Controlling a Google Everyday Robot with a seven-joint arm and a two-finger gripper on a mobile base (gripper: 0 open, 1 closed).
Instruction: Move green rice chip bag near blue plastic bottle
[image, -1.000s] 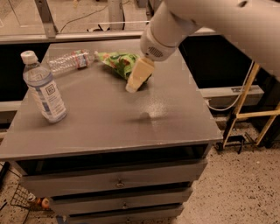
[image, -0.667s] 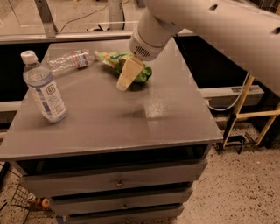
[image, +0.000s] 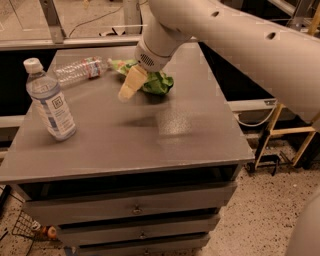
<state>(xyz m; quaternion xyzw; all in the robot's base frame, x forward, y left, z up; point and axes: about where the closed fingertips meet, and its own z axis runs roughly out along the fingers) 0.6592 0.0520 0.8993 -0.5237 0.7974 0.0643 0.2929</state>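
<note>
The green rice chip bag lies crumpled on the far middle of the grey table, partly hidden behind my arm. The blue plastic bottle stands upright at the left edge of the table, white cap on top, pale label with a dark square. My gripper hangs over the table just in front of the bag's left part, its cream-coloured fingers pointing down and left, above the surface. The bottle is well to the left of the gripper.
A smaller ridged clear bottle with a red-and-green label lies on its side at the far left of the table, near the bag. Drawers sit below the tabletop. A wooden frame stands to the right on the floor.
My arm and gripper have swung left across the bag, from its right side to its left side. The bag and both bottles have stayed in place.
</note>
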